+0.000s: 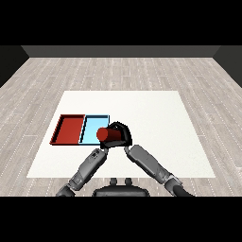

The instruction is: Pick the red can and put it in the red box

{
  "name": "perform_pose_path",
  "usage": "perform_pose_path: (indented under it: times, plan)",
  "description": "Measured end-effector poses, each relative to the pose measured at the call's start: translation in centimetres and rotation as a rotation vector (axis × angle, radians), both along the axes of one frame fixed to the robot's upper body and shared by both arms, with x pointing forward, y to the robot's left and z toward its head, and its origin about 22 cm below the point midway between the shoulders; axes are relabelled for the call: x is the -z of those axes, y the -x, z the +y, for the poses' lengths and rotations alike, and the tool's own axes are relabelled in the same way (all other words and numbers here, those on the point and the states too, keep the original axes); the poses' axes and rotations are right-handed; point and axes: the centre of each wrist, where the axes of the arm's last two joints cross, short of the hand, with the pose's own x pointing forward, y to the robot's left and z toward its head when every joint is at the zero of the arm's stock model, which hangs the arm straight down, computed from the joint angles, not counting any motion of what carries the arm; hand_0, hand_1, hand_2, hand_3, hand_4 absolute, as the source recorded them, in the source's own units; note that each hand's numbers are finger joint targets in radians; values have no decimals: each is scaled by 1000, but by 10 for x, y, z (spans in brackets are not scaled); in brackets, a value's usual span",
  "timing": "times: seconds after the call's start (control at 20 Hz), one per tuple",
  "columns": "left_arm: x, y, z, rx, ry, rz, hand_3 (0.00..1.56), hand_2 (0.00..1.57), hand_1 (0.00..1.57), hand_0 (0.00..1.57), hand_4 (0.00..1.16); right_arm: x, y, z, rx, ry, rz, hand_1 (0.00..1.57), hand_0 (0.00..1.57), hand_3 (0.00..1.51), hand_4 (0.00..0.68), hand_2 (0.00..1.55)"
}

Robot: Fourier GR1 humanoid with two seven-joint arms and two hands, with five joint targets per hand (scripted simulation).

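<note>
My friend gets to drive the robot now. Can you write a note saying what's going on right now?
Right hand: curled round the red can, holding it tipped on its side over the blue tray's right edge.
Left hand: just below the can; cannot tell if it is open or shut.
Red tray: left of the blue tray, nothing in it.
Done: can picked up.
Left: carry it left, put it in the red tray.

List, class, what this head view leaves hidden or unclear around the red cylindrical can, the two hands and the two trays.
- Red cylindrical can: its far end is hidden by the black right hand curled round it.
- Black left hand: mostly hidden behind the can; finger state unreadable.
- Light blue rectangular tray: near right corner covered by can and hand.
- Can's height above the tray: not judgeable.
</note>
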Motion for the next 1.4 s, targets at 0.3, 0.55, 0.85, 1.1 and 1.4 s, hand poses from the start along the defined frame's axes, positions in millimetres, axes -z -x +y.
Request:
perform_pose_path:
  times: [0.3, 0.55, 0.85, 1.1, 1.4]
  plan:
    - [-1, -2, -4, -52, 0, -35, 1436, 1528, 1571, 1571, 1041, -6, -4, -4, -8, -29, 9, 1422, 1422, 1363, 474, 1414]
    - [-5, -5, -2, -73, -11, -62, 1455, 1529, 1571, 1571, 1118, -7, 1, -2, -13, -24, 13, 0, 0, 0, 0, 0]
    - [-5, -4, -6, -85, -34, -67, 1466, 1541, 1571, 1571, 1123, -6, 3, -6, -19, 15, -1, 0, 0, 0, 0, 0]
    - [-5, -2, -2, -88, -35, -64, 1509, 1571, 1571, 1571, 1147, -5, -3, -17, -5, 15, 1, 0, 0, 0, 0, 0]
    - [-6, 4, 2, -101, -23, -38, 1489, 1571, 1571, 1571, 1144, -13, -5, -28, 43, -18, -34, 0, 0, 0, 0, 0]
